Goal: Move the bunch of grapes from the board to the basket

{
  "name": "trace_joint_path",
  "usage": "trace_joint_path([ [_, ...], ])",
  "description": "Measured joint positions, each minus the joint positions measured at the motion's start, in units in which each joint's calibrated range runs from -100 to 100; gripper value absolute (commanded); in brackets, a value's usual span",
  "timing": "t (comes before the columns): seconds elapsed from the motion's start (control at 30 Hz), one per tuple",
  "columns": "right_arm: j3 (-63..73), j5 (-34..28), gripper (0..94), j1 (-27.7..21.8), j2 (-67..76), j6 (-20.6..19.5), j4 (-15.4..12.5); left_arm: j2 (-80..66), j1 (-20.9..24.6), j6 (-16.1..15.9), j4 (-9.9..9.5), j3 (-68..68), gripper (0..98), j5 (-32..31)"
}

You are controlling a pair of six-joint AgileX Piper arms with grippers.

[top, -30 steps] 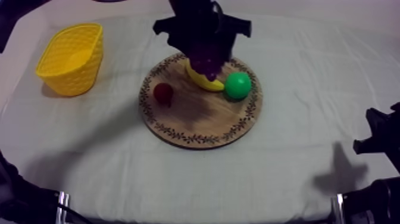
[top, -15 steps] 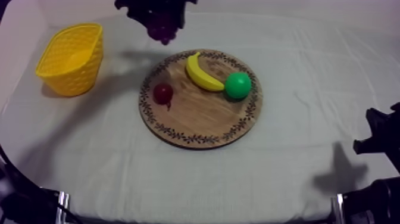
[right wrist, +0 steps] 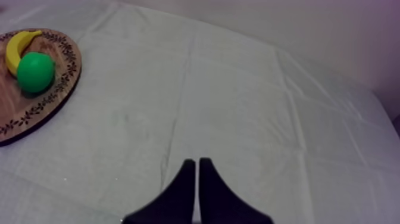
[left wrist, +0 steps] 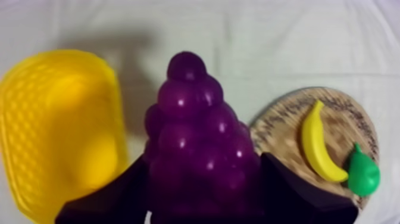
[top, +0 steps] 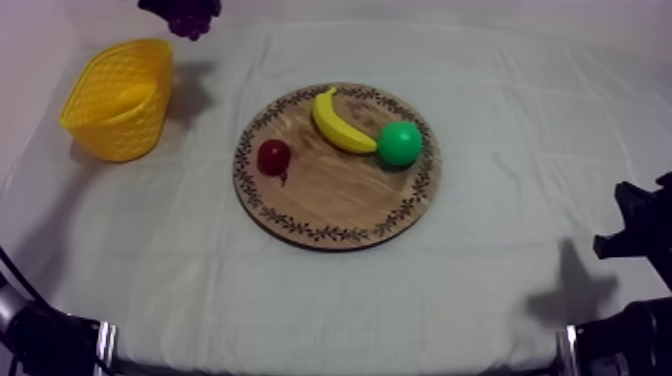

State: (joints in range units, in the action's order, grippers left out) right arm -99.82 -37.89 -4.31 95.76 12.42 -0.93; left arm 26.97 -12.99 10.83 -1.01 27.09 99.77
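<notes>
The purple bunch of grapes (left wrist: pixel 196 137) hangs in the air, with my left gripper (left wrist: pixel 202 179) shut on it, one black finger (left wrist: pixel 113 199) at each side. From above, the grapes (top: pixel 186 16) are high at the far left, just behind and to the right of the yellow basket (top: pixel 120 95). In the left wrist view the basket (left wrist: pixel 56 131) lies beside the grapes and the round wooden board (left wrist: pixel 357 122) on their other side. My right gripper (right wrist: pixel 197 165) rests over bare cloth, its fingers together as a narrow wedge.
On the board (top: pixel 330 205) lie a banana (top: pixel 338 122), a green pear (top: pixel 400 143) and a small red fruit (top: pixel 273 156). My right arm (top: pixel 640 235) sits low at the table's right edge.
My left gripper has carried the grapes up off the board and leftwards across the back of the table to beside the basket. The right arm has not moved.
</notes>
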Motion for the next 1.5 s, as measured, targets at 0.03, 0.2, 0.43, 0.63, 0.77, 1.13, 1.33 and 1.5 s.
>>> trace_joint_path([
  [0.03, 0.0, 0.0, 0.3, 0.0, 0.0, 0.0, 0.0, 0.1, 0.8, -0.2, -0.05, 0.1, 52.2, 0.0],
  [0.2, 0.0, 0.0, 0.3, 0.0, 0.0, 0.0, 0.0, 0.7, 4.3, -1.3, -0.59, 0.8, 52.3, 0.0],
  [0.43, 0.0, 0.0, 0.3, 0.0, 0.0, 0.0, 0.0, 1.1, 8.5, -2.4, -1.46, 1.7, 52.3, -0.1],
  [0.63, 0.0, 0.0, 0.3, 0.0, 0.0, 0.0, 0.0, 1.6, 11.1, -2.9, -1.76, 2.3, 52.3, 0.0],
  [0.77, 0.0, 0.0, 0.3, 0.0, 0.0, 0.0, 0.0, 2.3, 11.8, -3.0, -1.95, 2.3, 52.2, 0.0],
  [1.13, 0.0, 0.0, 0.3, 0.0, 0.0, 0.0, 0.0, 5.8, 12.6, -2.4, -2.01, -0.2, 51.9, -0.4],
  [1.33, 0.0, 0.0, 0.3, 0.0, 0.0, 0.0, 0.0, 7.7, 12.9, -2.4, -1.55, -3.5, 51.9, -2.5],
  [1.5, 0.0, 0.0, 0.3, 0.0, 0.0, 0.0, 0.0, 8.7, 13.5, -2.1, -1.37, -6.4, 51.9, -3.9],
])
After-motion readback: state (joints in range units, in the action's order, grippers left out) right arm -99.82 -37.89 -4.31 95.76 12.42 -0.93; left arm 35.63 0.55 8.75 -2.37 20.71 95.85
